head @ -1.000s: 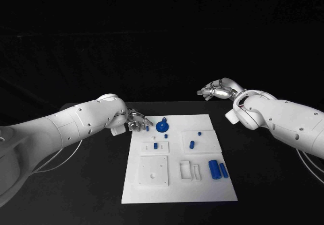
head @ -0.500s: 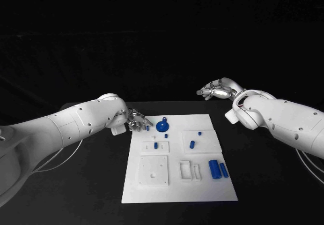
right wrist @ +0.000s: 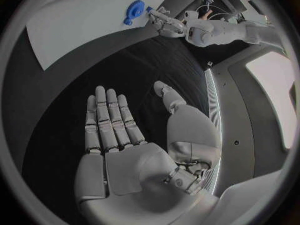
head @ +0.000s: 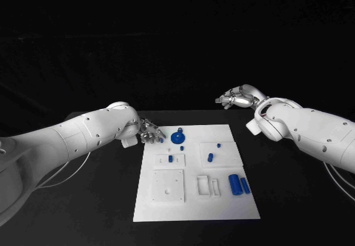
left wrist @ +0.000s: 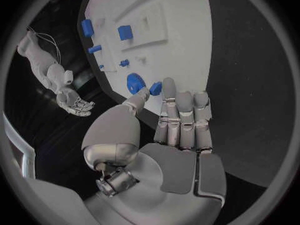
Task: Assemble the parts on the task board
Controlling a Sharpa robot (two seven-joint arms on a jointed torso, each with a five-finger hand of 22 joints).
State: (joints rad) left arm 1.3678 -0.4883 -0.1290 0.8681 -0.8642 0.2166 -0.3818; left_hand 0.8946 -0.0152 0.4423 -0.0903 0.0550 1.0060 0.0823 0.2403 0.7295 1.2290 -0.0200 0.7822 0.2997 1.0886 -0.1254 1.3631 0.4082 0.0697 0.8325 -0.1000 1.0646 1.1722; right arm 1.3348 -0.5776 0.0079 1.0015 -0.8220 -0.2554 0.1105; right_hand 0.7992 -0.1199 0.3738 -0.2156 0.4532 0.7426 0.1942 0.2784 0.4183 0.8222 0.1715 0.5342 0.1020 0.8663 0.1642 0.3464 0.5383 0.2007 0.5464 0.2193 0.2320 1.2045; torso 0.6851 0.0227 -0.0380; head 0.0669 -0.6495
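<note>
Left hand at the board's far left corner, right hand lifted off beyond the far right.

The left hand (head: 152, 134) holds a small blue part (left wrist: 155, 88) between thumb and fingertips, just beside the far left corner of the task board (head: 194, 205); the head view shows that part small at the fingertips, while the left wrist view shows it plainly. Next to it, on the board's far edge, lies a round blue part (head: 177, 137). The right hand (head: 235, 98) hangs above the black table (head: 89, 205) beyond the board's far right corner; the right wrist view shows it flat, fingers straight and apart, holding nothing. Two blue cylinders (head: 238, 185) lie side by side near the board's right edge. No writing can be read on anything.
</note>
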